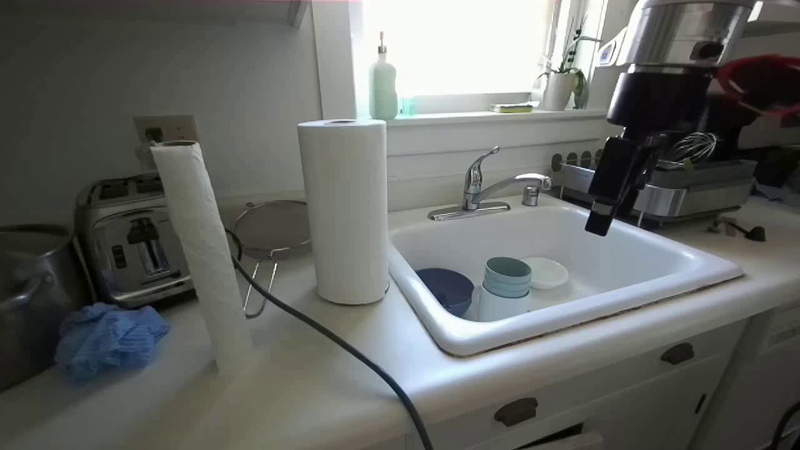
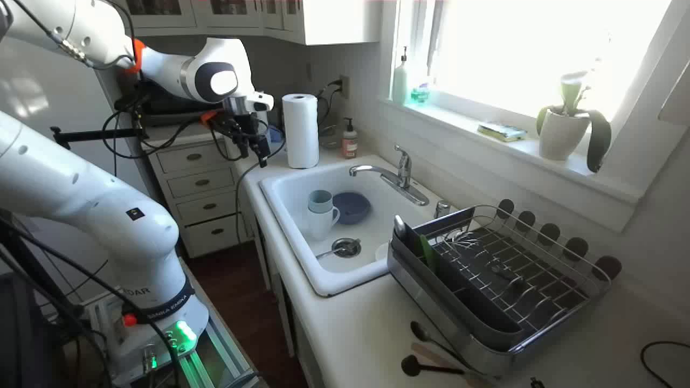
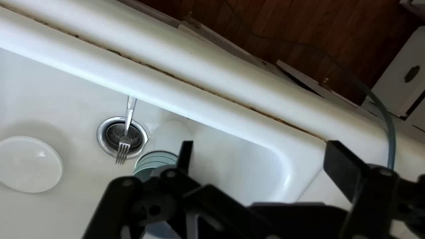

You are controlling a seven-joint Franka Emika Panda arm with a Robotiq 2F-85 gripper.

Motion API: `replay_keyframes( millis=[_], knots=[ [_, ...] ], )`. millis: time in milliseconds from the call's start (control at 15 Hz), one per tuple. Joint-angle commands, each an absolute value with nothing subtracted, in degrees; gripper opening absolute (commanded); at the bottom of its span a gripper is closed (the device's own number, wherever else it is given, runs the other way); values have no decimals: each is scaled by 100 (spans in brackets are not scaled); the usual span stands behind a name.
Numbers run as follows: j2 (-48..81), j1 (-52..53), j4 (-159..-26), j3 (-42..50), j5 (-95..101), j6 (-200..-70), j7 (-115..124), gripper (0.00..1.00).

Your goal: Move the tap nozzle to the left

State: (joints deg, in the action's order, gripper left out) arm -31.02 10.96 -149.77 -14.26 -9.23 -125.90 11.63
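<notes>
Curved chrome tap nozzle [image 1: 515, 180]: right of centre, both exterior views only.
Black two-fingered gripper [image 3: 260, 159]: wrist view bottom, jaws apart.

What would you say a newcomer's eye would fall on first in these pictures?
Probably the large white robot arm, dominating the left side of an exterior view. The glaring window above the sink likely comes next. After that, I'd guess the shiny chrome tap nozzle, reaching out over the sink, catches the eye.
</notes>
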Motion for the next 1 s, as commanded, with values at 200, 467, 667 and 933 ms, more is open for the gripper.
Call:
replay_keyframes(
  millis=[200,467,667,933],
  knots=[
    [-3096,1143,-14969,-1381,-891,-12581,1187,100],
    [-3096,1143,-14969,-1381,-891,-12581,1187,100],
    [-3096,1142,-14969,-1381,-891,-12581,1187,100],
    [-2854,949,-14860,-1342,-787,-13132,1232,100]
  ],
)
